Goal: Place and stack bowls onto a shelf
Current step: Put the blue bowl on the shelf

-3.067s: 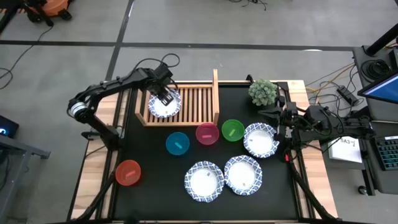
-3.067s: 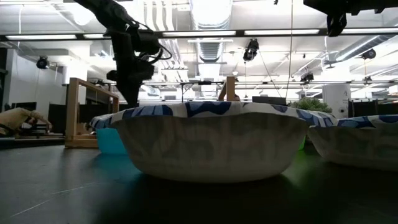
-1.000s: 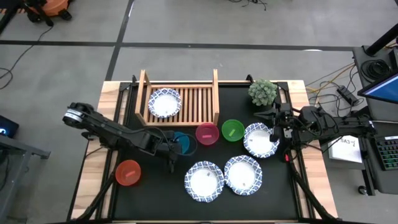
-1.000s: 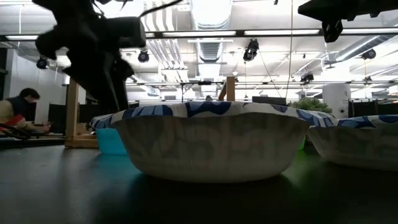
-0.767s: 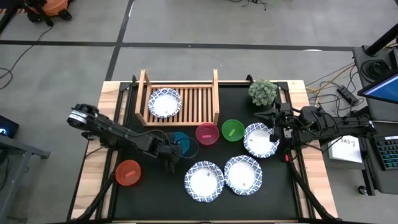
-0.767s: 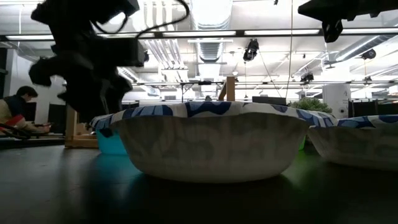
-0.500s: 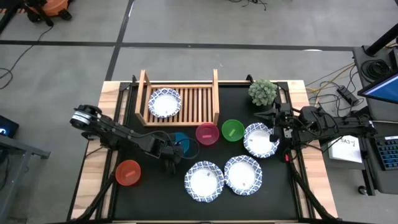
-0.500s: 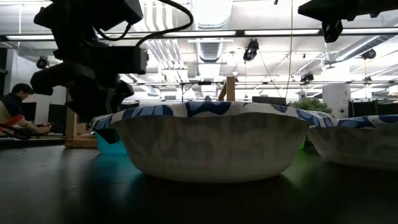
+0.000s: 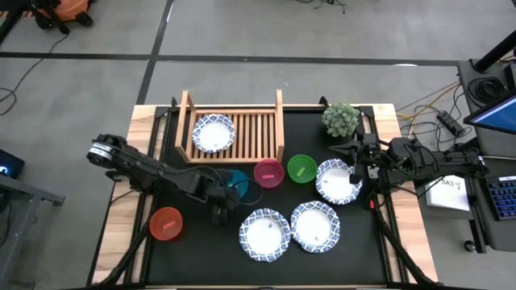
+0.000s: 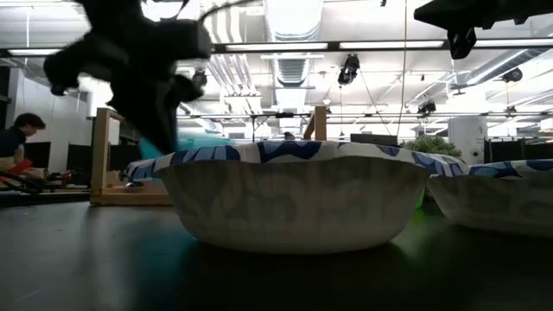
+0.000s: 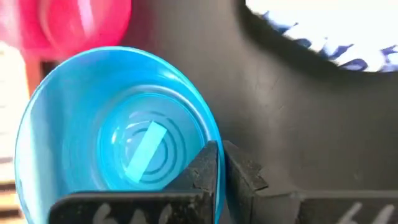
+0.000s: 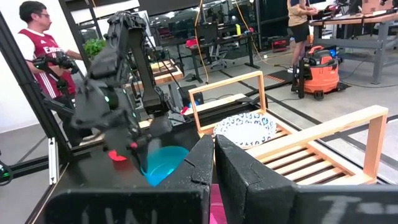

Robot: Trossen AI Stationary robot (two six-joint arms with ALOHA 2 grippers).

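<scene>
My left gripper (image 9: 221, 206) has the blue bowl (image 9: 238, 184) in the middle of the table, just in front of the wooden shelf (image 9: 256, 133); the low view shows that bowl (image 10: 181, 142) raised and tilted. One white blue-rimmed bowl (image 9: 214, 133) sits in the shelf's left part. Resting on the table on their bases are the pink bowl (image 9: 268, 172), green bowl (image 9: 301, 168), red bowl (image 9: 166, 223) and three white bowls (image 9: 337, 181) (image 9: 264, 234) (image 9: 315, 225). My right gripper (image 12: 214, 149) is shut and hovers high over the right-hand white bowl. My left gripper holds the blue bowl by its rim (image 11: 210, 132) on the side toward the table's near edge, one finger (image 11: 202, 168) inside the bowl and the other (image 11: 245, 174) outside. It comes from above. The bowl is off the table and tilted, hanging from that rim.
A small green plant (image 9: 341, 119) stands at the far right corner. The shelf's right part (image 9: 262, 137) holds nothing. Bare black tabletop (image 9: 197, 250) lies along the near left. People (image 12: 43, 43) are in the room beyond the table.
My left gripper stayed at the blue bowl's near rim and rose a little. The blue bowl, which stood on the table half a second ago, is now lifted off it and tipped. The right arm kept still.
</scene>
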